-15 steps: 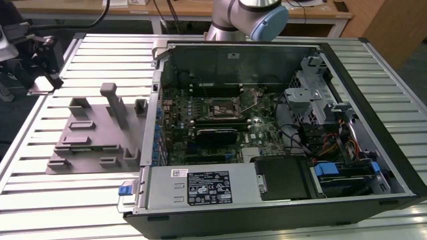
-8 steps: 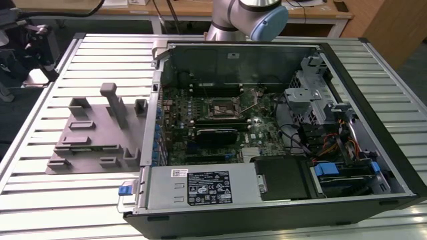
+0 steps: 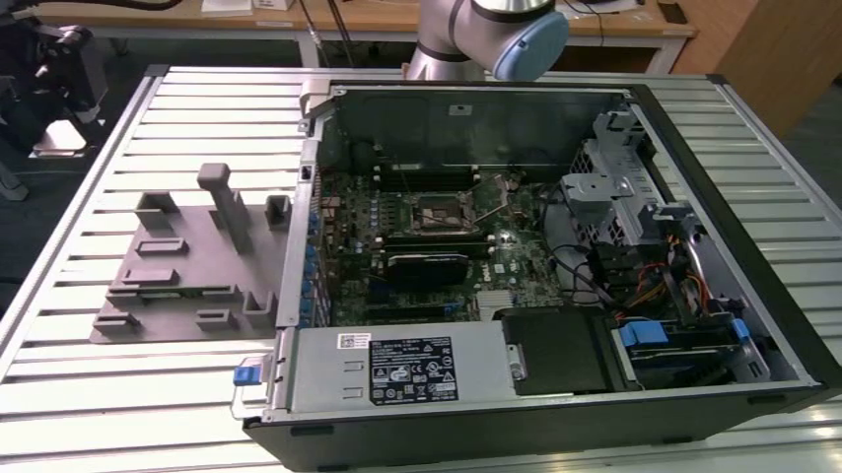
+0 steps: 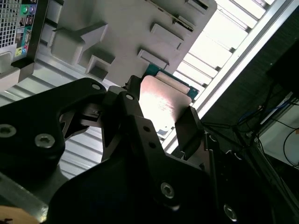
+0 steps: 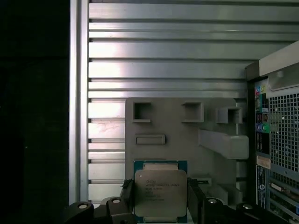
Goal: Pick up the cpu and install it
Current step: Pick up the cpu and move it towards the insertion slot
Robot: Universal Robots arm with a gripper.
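Your claw (image 5: pixel 160 199) is pinching the cpu (image 5: pixel 160 189) by two opposite edges, one of the fingers (image 5: pixel 195 200) on each side; in the first wrist view the silver top faces the camera with the green rim showing round it; in the second wrist view you see it as a bright plate held between the same fingers. It looks lifted off, hanging over the grey tray (image 5: pixel 187 140) rather than resting in it.

The cpu is close to square; its slightly longer side seems to run along the fingers, out from the claw, so the grip is across the shorter width; it sits flat and square to the fingers, with no tilt that I can make out.

Beyond the tray lies the slatted table (image 5: pixel 163 51), and further on the open computer case (image 3: pixel 460 113) with the socket (image 3: pixel 435 213) on its board.

Watch the grip; only thin edges are held, so a jolt could twist or drop it onto the slats. If it reaches the socket turned or tilted, it won't seat and may damage the contacts.
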